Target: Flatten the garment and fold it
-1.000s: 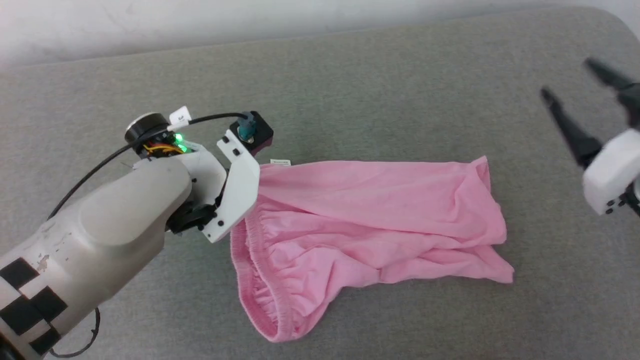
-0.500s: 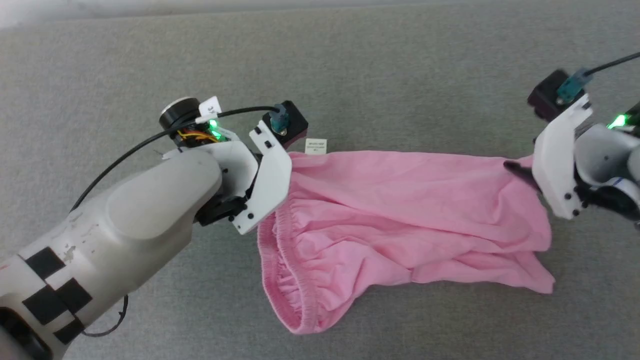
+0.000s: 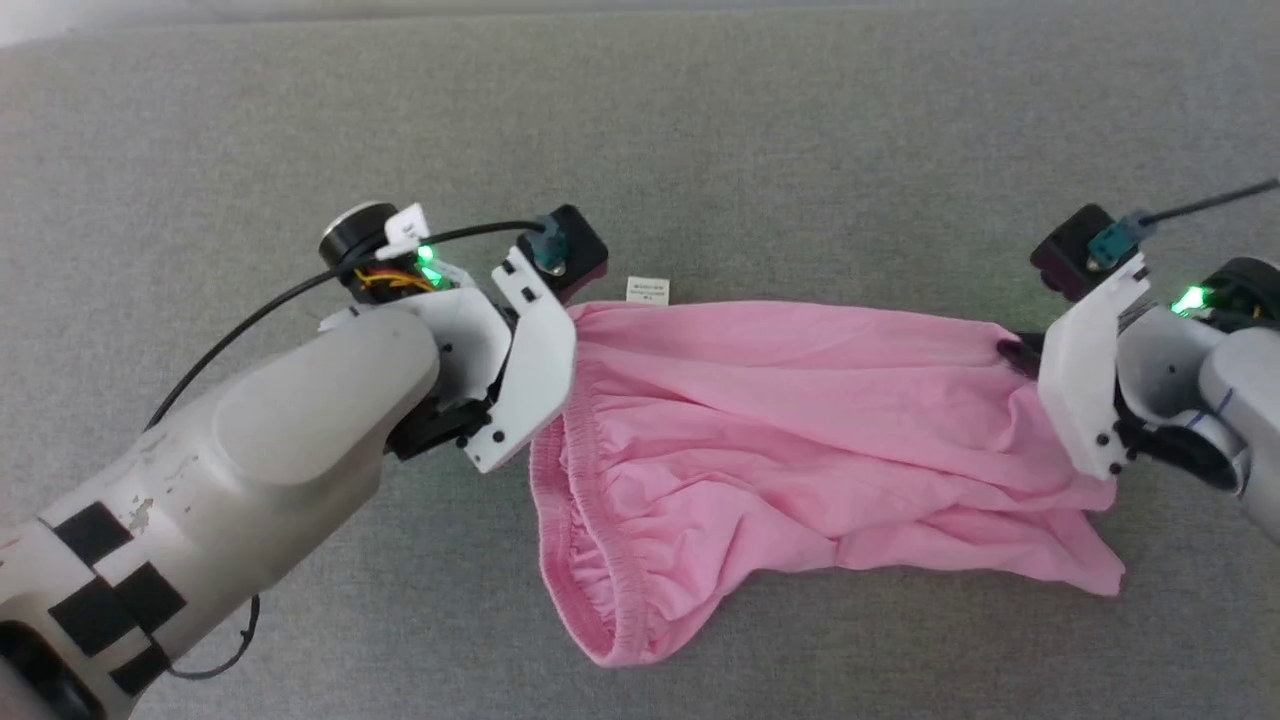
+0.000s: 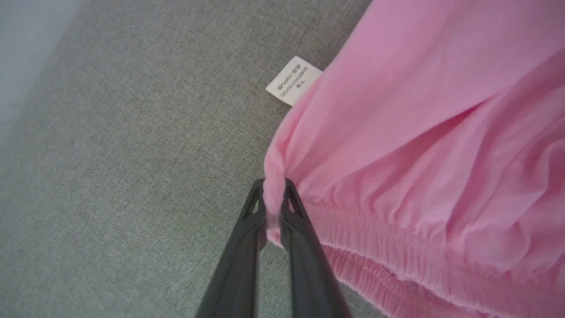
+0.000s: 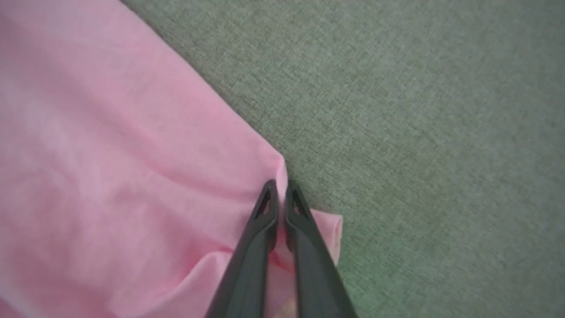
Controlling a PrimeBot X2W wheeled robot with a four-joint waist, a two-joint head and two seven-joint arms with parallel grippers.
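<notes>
1. Grey woven cloth covers the surface (image 3: 800, 120), which spreads from the near edge to the far edge of the head view.
2. The pink, thin garment (image 3: 780, 420) lies on the middle of that surface, drawn out from left to right between the two arms. Its far edge is pulled fairly straight, and its near part sags in loose wrinkles.
3. The pale left forearm (image 3: 280, 430), marked with black squares, reaches in from the near left to the garment's left end.
4. The gathered waistband (image 3: 590, 560) forms the garment's left end. It curves from the far left corner down toward the near side, where it hangs open as a loop.
5. The left gripper (image 4: 274, 187) has its two dark fingers pressed together on a bunched bit of the waistband at the far left corner.
6. The right gripper (image 5: 278, 187) is likewise closed, pinching the garment's far right corner. A small fold of cloth pokes out beside its fingers.
7. A small white label (image 3: 647, 290) lies flat on the surface just past the garment's far edge, near the left gripper. Its print is too small to read.
</notes>
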